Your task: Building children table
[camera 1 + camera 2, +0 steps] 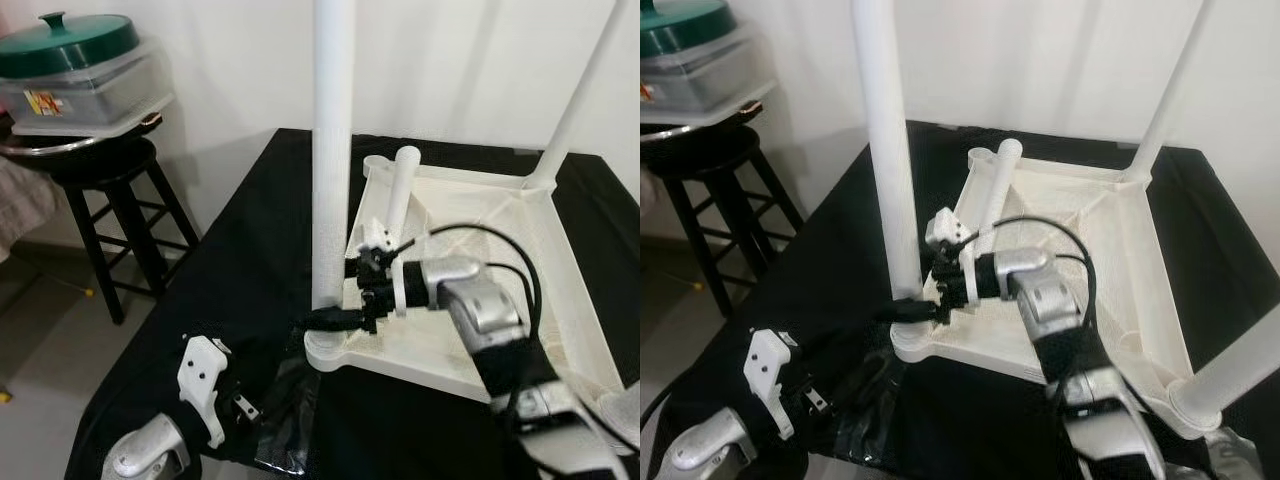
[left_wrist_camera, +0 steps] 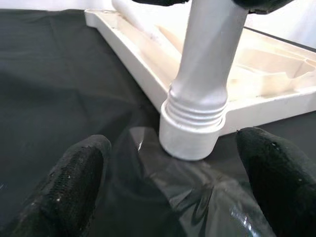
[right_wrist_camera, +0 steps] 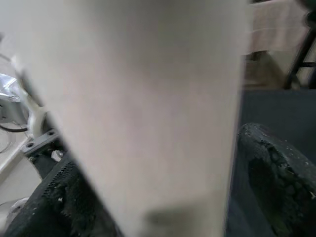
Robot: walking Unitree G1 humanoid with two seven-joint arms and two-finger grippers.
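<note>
A white plastic table top lies upside down on a black cloth. One white leg stands upright in the near left corner socket. My right gripper is open around this leg just above its threaded base, and a black finger shows on each side of it. My left gripper is open low in front of that corner, over crinkled black plastic film, apart from the leg. A second leg stands at the far right corner, a third at the near right. A loose leg lies slanted inside the top.
A black stool stands left of the table and carries a metal tray and a clear container with a green lid. The cloth's left edge drops to the floor there. Black plastic film lies by the near corner.
</note>
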